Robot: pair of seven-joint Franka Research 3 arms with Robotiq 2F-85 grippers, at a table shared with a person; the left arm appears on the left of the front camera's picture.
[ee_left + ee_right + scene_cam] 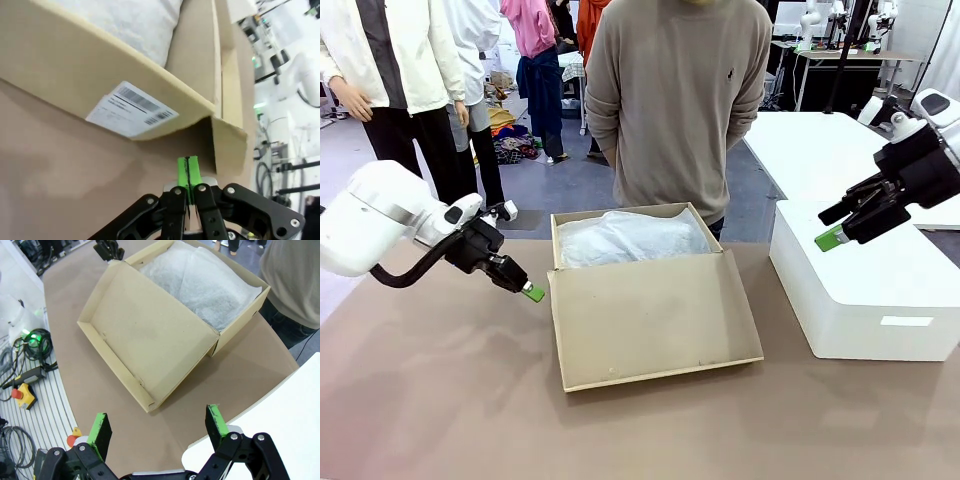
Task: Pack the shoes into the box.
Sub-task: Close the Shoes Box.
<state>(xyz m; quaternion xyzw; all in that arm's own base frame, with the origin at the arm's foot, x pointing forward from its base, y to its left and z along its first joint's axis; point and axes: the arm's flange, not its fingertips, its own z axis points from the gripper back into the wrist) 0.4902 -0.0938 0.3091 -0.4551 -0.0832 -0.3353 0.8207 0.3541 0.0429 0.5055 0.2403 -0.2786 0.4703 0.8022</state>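
We see the cardboard shoebox (640, 290) open at mid-worktop (430, 400), its flap lid (650, 320) folded toward us and white tissue paper (630, 238) heaped inside; whether the shoes lie beneath it we cannot tell. To do this step well, we judge we should lift the lid from its free edge and swing it over without dragging the box. Our left gripper (532, 292) hangs low just beside the box's left corner, jaws pressed together. Our right gripper (159, 429) is raised above the white box (865, 290), jaws wide apart. A person (675, 100) stands behind.
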